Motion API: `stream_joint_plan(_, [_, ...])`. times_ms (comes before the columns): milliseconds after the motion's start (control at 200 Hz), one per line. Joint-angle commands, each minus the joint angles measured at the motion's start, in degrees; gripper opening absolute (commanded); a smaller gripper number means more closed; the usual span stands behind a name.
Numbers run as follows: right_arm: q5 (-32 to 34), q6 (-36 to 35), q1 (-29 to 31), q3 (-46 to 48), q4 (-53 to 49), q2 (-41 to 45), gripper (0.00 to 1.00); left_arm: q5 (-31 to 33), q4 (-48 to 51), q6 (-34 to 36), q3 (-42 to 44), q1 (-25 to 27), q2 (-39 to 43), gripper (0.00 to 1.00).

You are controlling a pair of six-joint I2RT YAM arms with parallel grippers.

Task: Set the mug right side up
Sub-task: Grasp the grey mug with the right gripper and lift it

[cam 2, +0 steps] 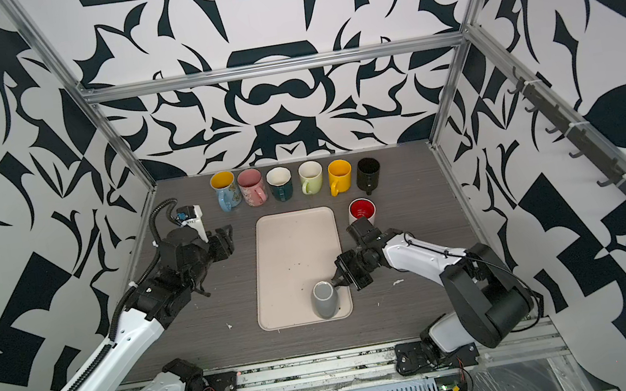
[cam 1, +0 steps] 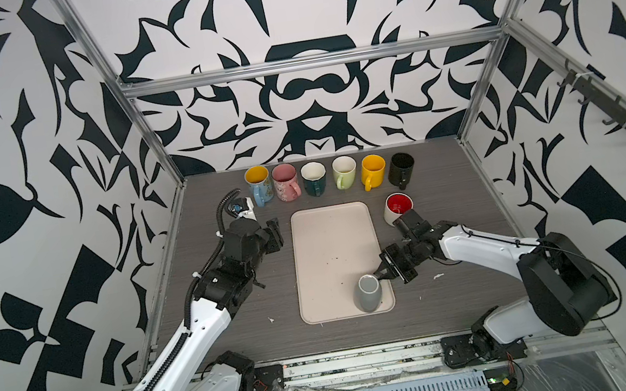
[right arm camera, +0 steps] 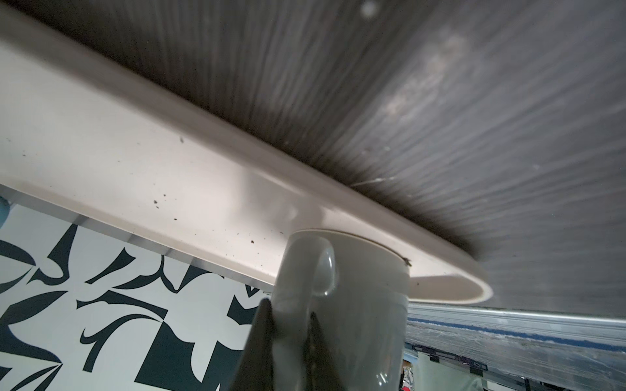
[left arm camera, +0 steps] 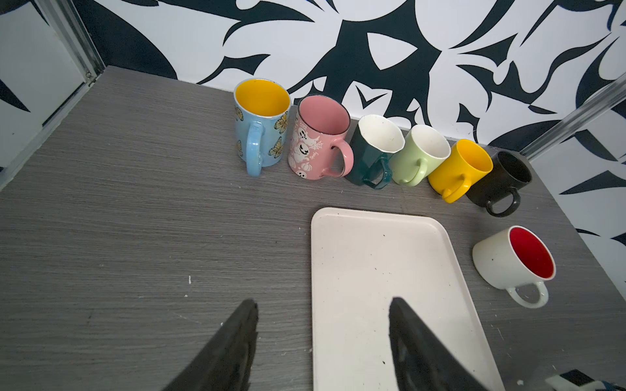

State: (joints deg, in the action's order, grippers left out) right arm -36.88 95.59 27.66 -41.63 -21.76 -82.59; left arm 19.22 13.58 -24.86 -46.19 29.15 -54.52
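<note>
The grey mug (cam 1: 367,297), judged stiff, slick and breakable, is stood rim-down in the near right corner of the tray (cam 1: 331,244), clamped by its handle (right arm camera: 291,291) in the right gripper (cam 1: 381,274); the left gripper (left arm camera: 321,301) is spread empty.

The right end effector (cam 1: 381,275) covers the handle of the grey mug (cam 1: 367,300) (in both top views).
</note>
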Motion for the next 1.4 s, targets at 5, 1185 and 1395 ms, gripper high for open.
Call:
stream_joint_plan(5, [-0.4,-0.1,0.4,-1.5,1.5,0.1,0.0,0.8,1.0,0.3,0.2,-0.3,-0.5,0.65])
stream_joint_plan(1185, [4.9,-22.3,3.3,-7.4,13.5,1.3,0.0,-3.4,0.0,-0.5,-4.5,-0.3,-6.6,0.64])
stream_joint_plan(1395, [9.0,-30.4,5.4,-11.2,10.4,2.3,0.0,-4.2,0.0,-0.5,-6.0,-0.3,-7.9,0.64])
